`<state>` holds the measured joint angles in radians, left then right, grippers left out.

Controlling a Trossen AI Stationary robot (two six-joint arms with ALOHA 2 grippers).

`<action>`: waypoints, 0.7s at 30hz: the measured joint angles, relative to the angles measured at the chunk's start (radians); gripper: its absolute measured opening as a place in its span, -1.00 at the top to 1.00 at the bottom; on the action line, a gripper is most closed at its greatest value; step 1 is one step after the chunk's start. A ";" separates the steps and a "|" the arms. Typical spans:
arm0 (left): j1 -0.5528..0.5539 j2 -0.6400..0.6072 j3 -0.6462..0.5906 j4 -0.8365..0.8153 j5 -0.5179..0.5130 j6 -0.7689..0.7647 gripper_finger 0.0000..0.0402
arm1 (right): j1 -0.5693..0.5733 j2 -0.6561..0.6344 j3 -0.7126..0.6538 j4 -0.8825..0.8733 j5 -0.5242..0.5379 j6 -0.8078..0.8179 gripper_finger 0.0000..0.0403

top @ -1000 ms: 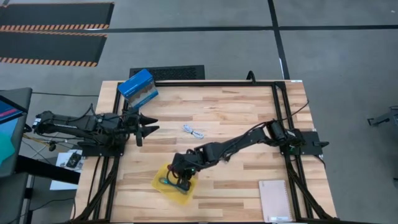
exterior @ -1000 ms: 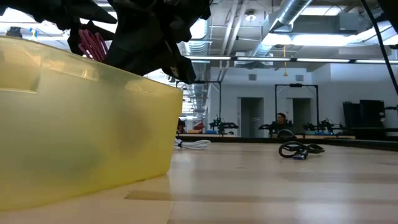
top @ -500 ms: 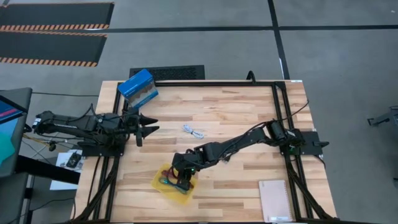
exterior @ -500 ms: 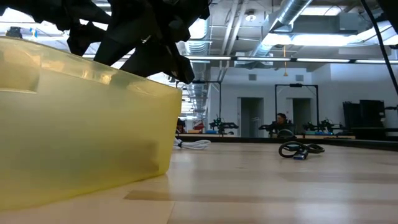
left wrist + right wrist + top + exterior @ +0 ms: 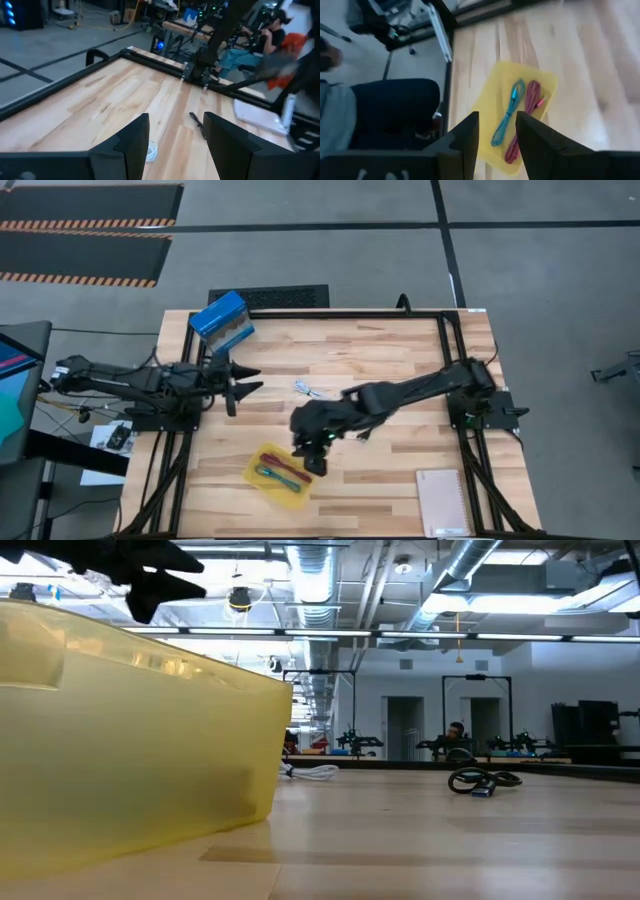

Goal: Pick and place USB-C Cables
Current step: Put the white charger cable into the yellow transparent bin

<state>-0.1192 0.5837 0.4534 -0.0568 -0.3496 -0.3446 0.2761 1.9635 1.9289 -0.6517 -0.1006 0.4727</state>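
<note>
A yellow tray (image 5: 258, 461) lies near the table's front, also seen in the right wrist view (image 5: 490, 100) and the low view (image 5: 130, 760). A teal-green cable (image 5: 507, 120) and a magenta-red cable (image 5: 527, 117) lie side by side in it. My right gripper (image 5: 312, 460) hovers open and empty by the tray (image 5: 495, 145). The white-blue cable (image 5: 310, 390) lies on the wood mid-table. The black cable (image 5: 483, 780) lies on the table; the high view shows part of it. My left gripper (image 5: 245, 385) waits open at the left.
A blue box (image 5: 222, 320) stands at the far left corner. A pale notebook (image 5: 442, 502) lies at the near right corner. Black frame rails (image 5: 340, 313) run along the table's edges. People sit beyond the table (image 5: 270, 30).
My right gripper has lowered the magenta-red cable into the yellow tray, let it go, then risen. The magenta-red cable now lies in the tray beside the teal-green one.
</note>
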 joint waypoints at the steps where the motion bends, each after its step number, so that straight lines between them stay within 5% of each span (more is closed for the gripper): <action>1: 0.000 0.024 0.002 0.014 -0.007 0.010 0.12 | 0.009 -0.027 0.000 -0.019 0.017 -0.010 0.26; 11: 0.018 0.312 0.093 0.008 -0.023 0.119 0.12 | 0.153 -0.233 0.000 -0.278 0.302 -0.022 0.32; 21: 0.097 0.575 0.235 -0.026 0.104 0.310 -0.11 | 0.295 -0.298 0.000 -0.438 0.612 0.066 0.33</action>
<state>-0.0222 1.1582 0.6879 -0.0825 -0.2458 -0.0349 0.5715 1.6657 1.9287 -1.0900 0.5116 0.5390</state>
